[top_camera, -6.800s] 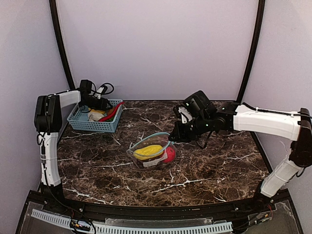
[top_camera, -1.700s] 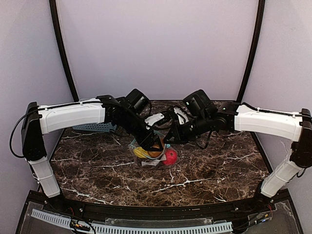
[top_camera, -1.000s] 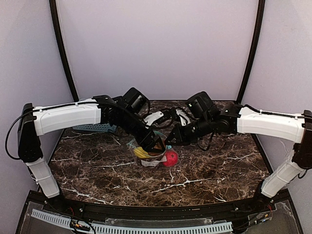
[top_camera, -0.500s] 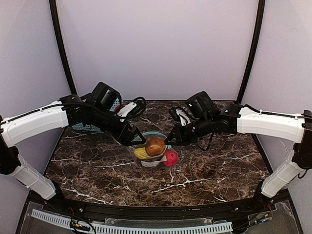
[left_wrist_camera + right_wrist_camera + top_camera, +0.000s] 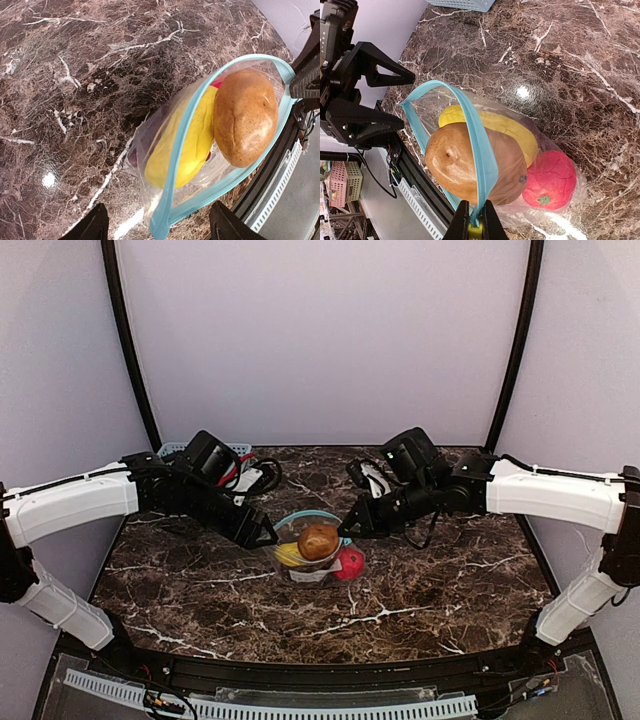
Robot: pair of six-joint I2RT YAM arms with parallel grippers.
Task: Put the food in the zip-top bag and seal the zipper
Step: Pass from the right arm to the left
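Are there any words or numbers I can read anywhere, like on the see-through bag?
No text can be read in any view.
Zip-top bag: there is a faint white print near its bottom in the top view, too small and blurred to read.
Teal zipper: no writing shows on it.

White-shelled left arm (image 5: 70, 502), right arm (image 5: 545, 490): glossy white links, black joints, loose black cables near wrists. Left gripper (image 5: 265, 535), right gripper (image 5: 347, 528): matte black, angular tapered fingers.
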